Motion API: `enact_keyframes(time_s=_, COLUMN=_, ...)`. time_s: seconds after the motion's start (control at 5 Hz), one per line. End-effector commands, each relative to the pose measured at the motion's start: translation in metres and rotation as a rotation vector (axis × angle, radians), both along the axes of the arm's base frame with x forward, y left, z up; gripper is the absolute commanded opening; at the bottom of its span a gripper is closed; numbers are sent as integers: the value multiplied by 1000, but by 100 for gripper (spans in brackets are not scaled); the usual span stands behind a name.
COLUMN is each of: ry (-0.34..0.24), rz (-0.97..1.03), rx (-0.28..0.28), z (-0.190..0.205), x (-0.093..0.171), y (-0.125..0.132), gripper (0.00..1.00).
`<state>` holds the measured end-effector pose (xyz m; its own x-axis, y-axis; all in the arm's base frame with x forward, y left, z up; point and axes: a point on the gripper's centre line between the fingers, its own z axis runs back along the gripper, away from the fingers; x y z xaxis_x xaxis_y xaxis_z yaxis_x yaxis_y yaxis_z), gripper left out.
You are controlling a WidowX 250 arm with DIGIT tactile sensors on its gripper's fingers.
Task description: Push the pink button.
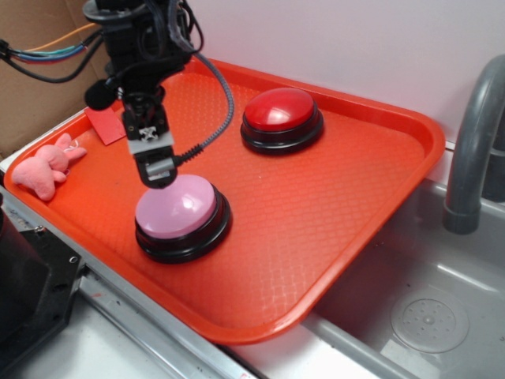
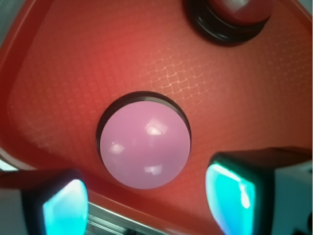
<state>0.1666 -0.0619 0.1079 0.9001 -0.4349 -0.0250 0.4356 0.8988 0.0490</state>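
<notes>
On the exterior camera I saw the pink button (image 1: 177,209) sitting toward the near left of the red tray (image 1: 331,237), with the gripper (image 1: 160,175) pointing down at its far left edge, either touching the dome or just above it; I could not tell which. That view showed the gripper only from the side, so its spread was unclear there. The wrist camera settled it: the two fingers (image 2: 230,196) stood apart at the bottom corners of the picture, released and holding nothing, with the pink button (image 2: 144,144) between and beyond them. The red button (image 1: 282,114) sat well apart at the far side of the tray, only partly visible on the wrist camera. Only the exterior camera showed me the pink plush bunny (image 1: 46,167) at the tray's left rim, the grey faucet (image 1: 473,134) on the right and the sink (image 1: 426,316) below it.
</notes>
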Motion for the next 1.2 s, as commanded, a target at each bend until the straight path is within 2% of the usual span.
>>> enact_keyframes(time_s=0.0, ry=-48, rz=20, rx=-34, z=15, x=7, y=-6, gripper=100)
enact_keyframes(time_s=0.2, ry=-49, rz=11, rx=-60, z=17, x=7, y=-6, gripper=100)
enact_keyframes(time_s=1.0, ry=-74, rz=-6, rx=-47, z=31, x=3, y=-7, gripper=100)
